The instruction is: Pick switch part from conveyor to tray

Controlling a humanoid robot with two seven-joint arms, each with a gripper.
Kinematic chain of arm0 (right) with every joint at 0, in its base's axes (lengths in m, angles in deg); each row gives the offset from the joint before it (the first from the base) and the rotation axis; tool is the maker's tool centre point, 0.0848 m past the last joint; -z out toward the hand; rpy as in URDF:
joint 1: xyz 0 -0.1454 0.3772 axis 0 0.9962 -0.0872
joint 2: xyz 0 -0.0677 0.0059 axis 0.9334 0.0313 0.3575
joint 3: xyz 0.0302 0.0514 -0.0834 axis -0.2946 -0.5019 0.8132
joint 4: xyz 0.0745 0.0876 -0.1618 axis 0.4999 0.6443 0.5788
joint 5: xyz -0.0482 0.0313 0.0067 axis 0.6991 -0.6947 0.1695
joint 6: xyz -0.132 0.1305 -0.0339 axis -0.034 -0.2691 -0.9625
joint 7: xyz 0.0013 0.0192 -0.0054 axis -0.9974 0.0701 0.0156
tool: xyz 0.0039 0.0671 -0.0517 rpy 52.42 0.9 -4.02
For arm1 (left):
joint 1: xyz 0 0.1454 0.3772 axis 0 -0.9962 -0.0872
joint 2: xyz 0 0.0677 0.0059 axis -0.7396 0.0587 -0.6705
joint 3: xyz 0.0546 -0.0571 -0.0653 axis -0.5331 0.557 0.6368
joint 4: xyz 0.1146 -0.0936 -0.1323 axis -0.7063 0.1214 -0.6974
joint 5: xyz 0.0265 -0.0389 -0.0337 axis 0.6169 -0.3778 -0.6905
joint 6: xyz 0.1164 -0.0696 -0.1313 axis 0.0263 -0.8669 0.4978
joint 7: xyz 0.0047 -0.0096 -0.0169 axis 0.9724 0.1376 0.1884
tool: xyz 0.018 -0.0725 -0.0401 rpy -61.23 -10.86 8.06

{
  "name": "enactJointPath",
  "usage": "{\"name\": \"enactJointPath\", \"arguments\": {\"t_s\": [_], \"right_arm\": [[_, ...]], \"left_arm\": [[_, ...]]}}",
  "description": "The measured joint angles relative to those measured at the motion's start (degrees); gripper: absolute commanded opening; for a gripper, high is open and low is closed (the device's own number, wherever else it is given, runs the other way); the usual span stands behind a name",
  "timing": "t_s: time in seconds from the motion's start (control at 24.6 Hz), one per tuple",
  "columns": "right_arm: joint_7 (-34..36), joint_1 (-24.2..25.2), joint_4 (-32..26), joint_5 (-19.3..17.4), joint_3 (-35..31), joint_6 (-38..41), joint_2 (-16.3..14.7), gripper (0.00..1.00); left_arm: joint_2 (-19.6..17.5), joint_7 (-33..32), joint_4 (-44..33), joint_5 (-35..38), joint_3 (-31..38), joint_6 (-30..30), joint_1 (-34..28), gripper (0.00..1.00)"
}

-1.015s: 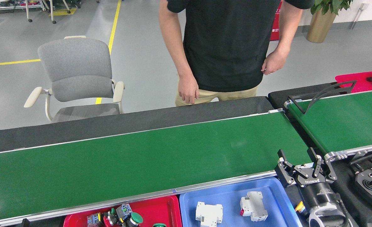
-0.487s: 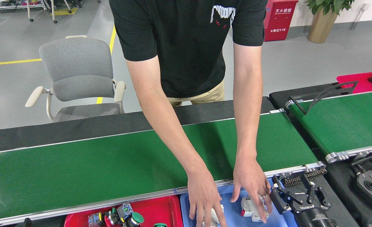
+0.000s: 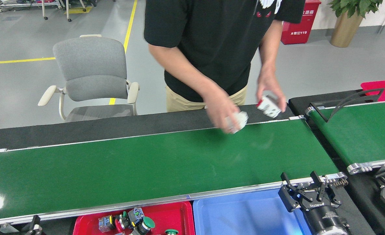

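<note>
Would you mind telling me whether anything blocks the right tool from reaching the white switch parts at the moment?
Yes: a person holds both white switch parts in their hands above the conveyor's far edge. The right tool, open, sits at the near rail beside the blue tray; the belt between is bare.

The conveyor (image 3: 140, 169) wore a glossy green belt between bright silver metal rails; the blue tray (image 3: 244, 217) and red tray (image 3: 176, 215) looked of smooth, slightly shiny plastic; the chair (image 3: 93, 70) was grey woven cloth with cream plastic arms; the right gripper (image 3: 301, 191) was matt black.
</note>
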Motion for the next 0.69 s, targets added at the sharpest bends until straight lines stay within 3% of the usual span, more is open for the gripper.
{"name": "enactJointPath", "arguments": {"t_s": [0.69], "right_arm": [[0.0,-0.2,0.0,0.0,0.0,0.1,1.4,1.0]], "left_arm": [[-0.3,0.0,0.8,0.0,0.4,0.0,0.6,1.0]]}}
